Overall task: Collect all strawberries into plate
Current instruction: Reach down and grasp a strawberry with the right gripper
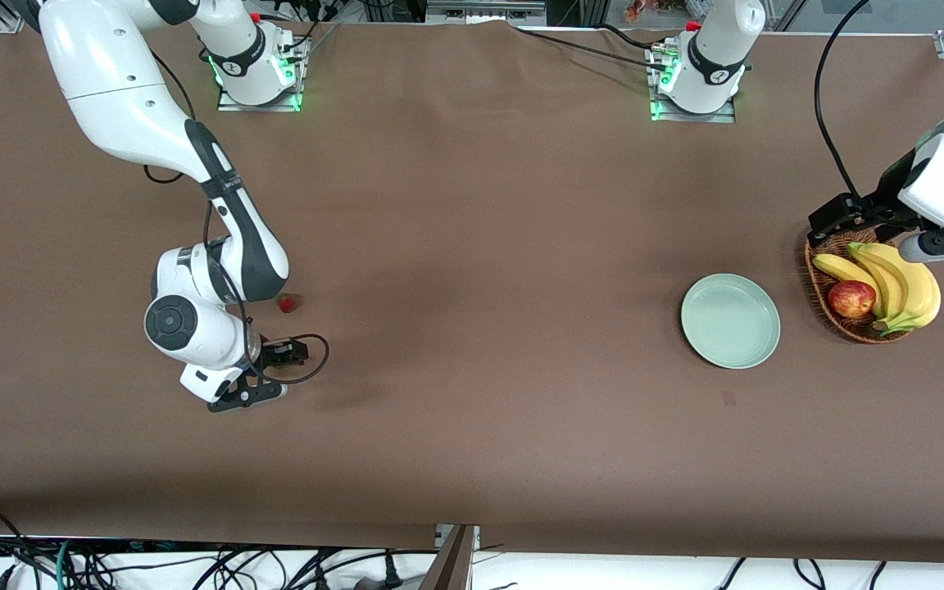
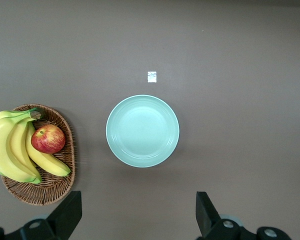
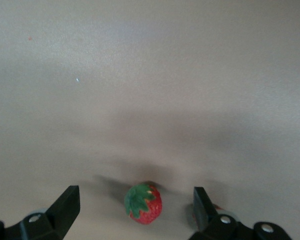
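Strawberry: we see one berry [image 1: 288, 303] on the bench [image 1: 472, 426] near the right arm's end, farther from the front camera than the right gripper. In the right wrist view a strawberry [image 3: 144, 204] with its green top lies between the spread fingers [image 3: 65, 207]; whether it is the same berry, we cannot tell.
Other strawberries: we cannot find them; a sliver of red beside one finger may be another.
Plate: the mint plate [image 1: 730, 320] sits bare near the left arm's end, just beside the wicker basket [image 1: 820, 283] of bananas [image 1: 898, 287] and an apple [image 1: 851, 298]. Nothing is collected yet.
Right gripper: the right gripper [image 3: 135, 210] is low over the bench, wrist folded down, jaws wide and empty, straddling the berry. We judge this a lineup for a pinch.
Left gripper: the left gripper [image 2: 139, 215] hangs high over the basket's edge, looking down on the plate [image 2: 142, 130], jaws wide and empty. We judge that it waits there to keep the plate clear.
Risk: the small, round berry may roll as the jaws close.
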Action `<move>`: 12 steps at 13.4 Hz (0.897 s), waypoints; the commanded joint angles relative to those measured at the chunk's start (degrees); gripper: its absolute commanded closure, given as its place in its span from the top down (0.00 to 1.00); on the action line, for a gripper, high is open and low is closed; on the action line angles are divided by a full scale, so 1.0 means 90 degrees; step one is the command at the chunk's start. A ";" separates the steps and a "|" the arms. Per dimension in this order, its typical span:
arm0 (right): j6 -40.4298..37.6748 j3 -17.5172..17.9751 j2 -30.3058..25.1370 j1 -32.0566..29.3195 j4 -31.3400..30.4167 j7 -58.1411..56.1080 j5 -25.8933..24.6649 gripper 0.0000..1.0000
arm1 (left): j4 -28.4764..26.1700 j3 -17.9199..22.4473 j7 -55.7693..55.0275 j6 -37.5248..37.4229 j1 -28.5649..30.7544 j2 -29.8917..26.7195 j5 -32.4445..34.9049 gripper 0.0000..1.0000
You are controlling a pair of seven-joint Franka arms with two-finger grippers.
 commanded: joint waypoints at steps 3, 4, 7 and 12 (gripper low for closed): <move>0.0015 0.0013 -0.0004 0.0003 -0.0205 -0.0024 0.0062 1.00 | 0.0171 -0.0026 -0.0050 -0.0127 -0.0006 0.0058 0.0092 1.00; 0.0015 0.0013 -0.0004 -0.0007 -0.0244 -0.0024 0.0062 0.94 | 0.0171 -0.0026 -0.0041 -0.0127 -0.0006 0.0058 0.0092 1.00; -0.0140 0.0013 -0.0024 -0.0017 -0.0264 -0.0024 0.0062 0.35 | 0.0171 -0.0026 -0.0041 -0.0127 -0.0006 0.0058 0.0092 1.00; -0.0151 0.0149 -0.0063 0.0012 -0.0166 0.0005 0.0082 0.00 | 0.0171 -0.0026 -0.0050 -0.0128 -0.0005 0.0058 0.0053 1.00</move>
